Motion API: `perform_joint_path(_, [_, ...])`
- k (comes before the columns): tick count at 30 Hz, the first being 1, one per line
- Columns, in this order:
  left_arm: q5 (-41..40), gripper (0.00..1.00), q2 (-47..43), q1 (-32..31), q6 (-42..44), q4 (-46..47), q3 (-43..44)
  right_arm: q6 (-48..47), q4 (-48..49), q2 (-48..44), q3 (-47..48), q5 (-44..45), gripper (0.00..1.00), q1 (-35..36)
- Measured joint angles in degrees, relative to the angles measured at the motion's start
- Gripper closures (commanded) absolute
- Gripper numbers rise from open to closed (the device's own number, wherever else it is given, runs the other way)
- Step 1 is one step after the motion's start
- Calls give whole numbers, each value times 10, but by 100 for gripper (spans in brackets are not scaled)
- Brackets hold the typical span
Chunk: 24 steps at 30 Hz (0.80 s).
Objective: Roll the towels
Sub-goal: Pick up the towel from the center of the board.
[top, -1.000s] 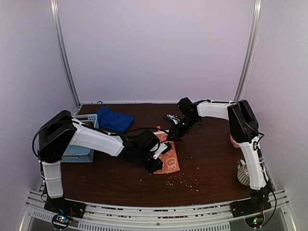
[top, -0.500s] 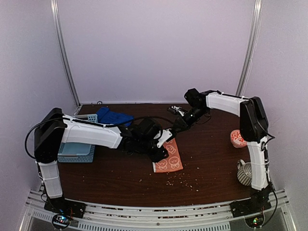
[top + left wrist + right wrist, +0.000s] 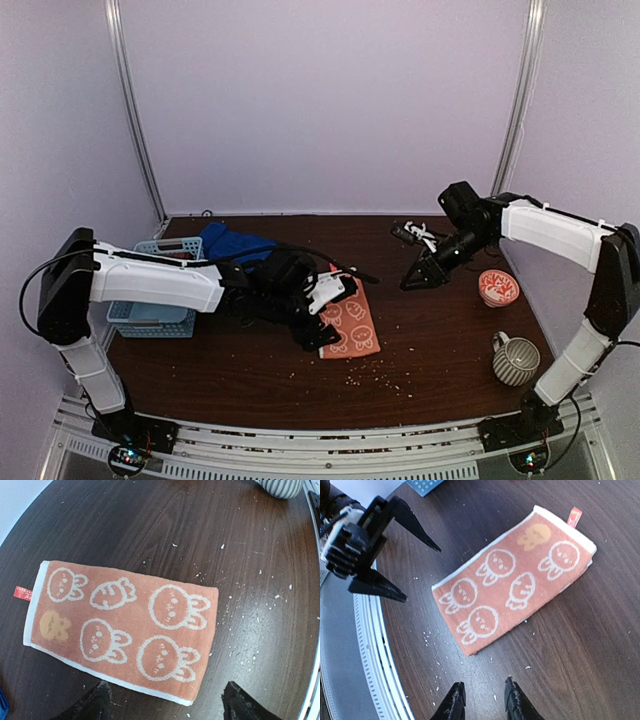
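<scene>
An orange towel (image 3: 352, 325) with white bunny patterns lies flat and folded on the dark table; it also shows in the left wrist view (image 3: 125, 625) and the right wrist view (image 3: 515, 580). My left gripper (image 3: 328, 315) hovers at the towel's left edge, open, its fingertips (image 3: 97, 705) wide apart with nothing between them. My right gripper (image 3: 412, 282) hangs over bare table to the towel's right, open a little and empty, its fingertips (image 3: 454, 702) short of the towel's near corner. A blue towel (image 3: 237, 248) lies crumpled on the table, behind and to the right of the basket.
A light blue basket (image 3: 150, 318) stands at the left. An orange-and-white bowl (image 3: 497, 287) and a striped mug (image 3: 515, 358) sit at the right; the mug (image 3: 282, 486) also shows in the left wrist view. White crumbs dot the table (image 3: 380, 375) in front of the towel.
My left gripper has opened and let go of the orange towel, which now lies flat. My right arm has swung right, away from the towel, and its jaws have parted slightly.
</scene>
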Motion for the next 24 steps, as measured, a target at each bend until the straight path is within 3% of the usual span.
perform_joint_path(2, [3,35,5,0,15,-9,5,-16,13,-13,-43,0,70,-7])
perform_joint_path(8, [8,35,31,0,70,-54,31,-57,50,-43,-143,-12,71,-12])
perform_joint_path(18, [38,33,31,-1,90,-45,25,-61,116,-43,-195,-21,71,-13])
perform_joint_path(20, [43,39,36,-3,92,-45,29,-61,120,-43,-200,-23,71,-13])
perform_joint_path(22, [47,63,43,-5,96,-44,32,-61,128,-43,-202,-28,71,-13])
perform_joint_path(24, [54,72,58,-7,105,-55,47,-61,131,-43,-202,-30,71,-13])
